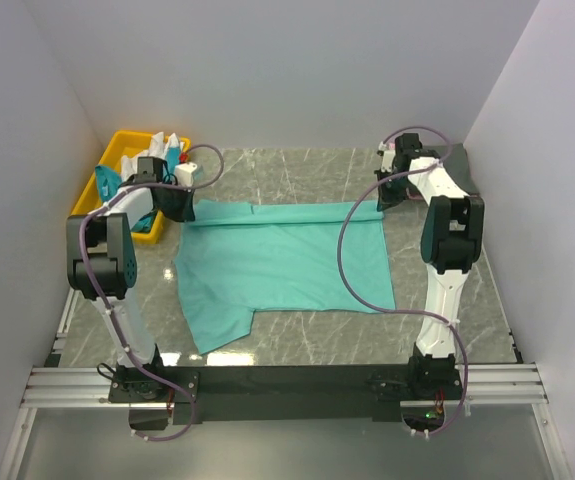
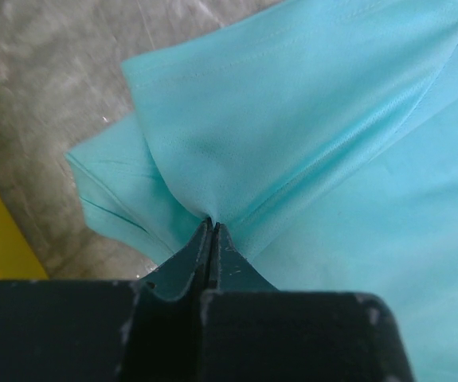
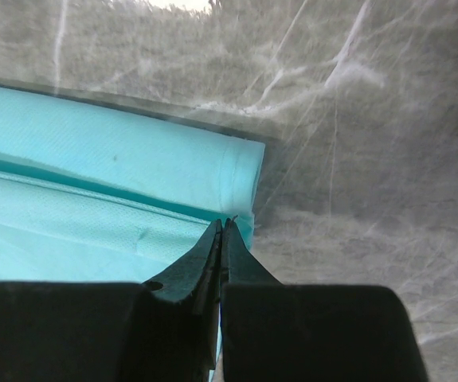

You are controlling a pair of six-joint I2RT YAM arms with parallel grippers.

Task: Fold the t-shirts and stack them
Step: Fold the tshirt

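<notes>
The yellow bin is sitting at the far left corner of the table, right next to the left arm's elbow. It's holding some bunched-up cloth, white and teal as far as I can make out. The right arm's cable is looping down over the right side of the shirt, so that's hanging in the way a bit.

The shirt is lying spread out in the middle of the table. It's sea-green, with one sleeve poking out toward the near left. Its far edge is turned over into a narrow band running between the two grippers.

The left arm is reaching up the left side with its elbow raised and its wrist angling in at the shirt's far left corner. The left gripper is squeezing its jaws together on a pinch of fabric. In the wrist view the cloth is puckering right into the fingertips, with a sliver of the bin showing at the left.

The right arm is standing more upright, forearm stretching out to the far right corner. The right gripper is clamping down too. Its wrist view is showing the jaws pressed tight, nipping the very corner of the band where it meets bare table.
</notes>
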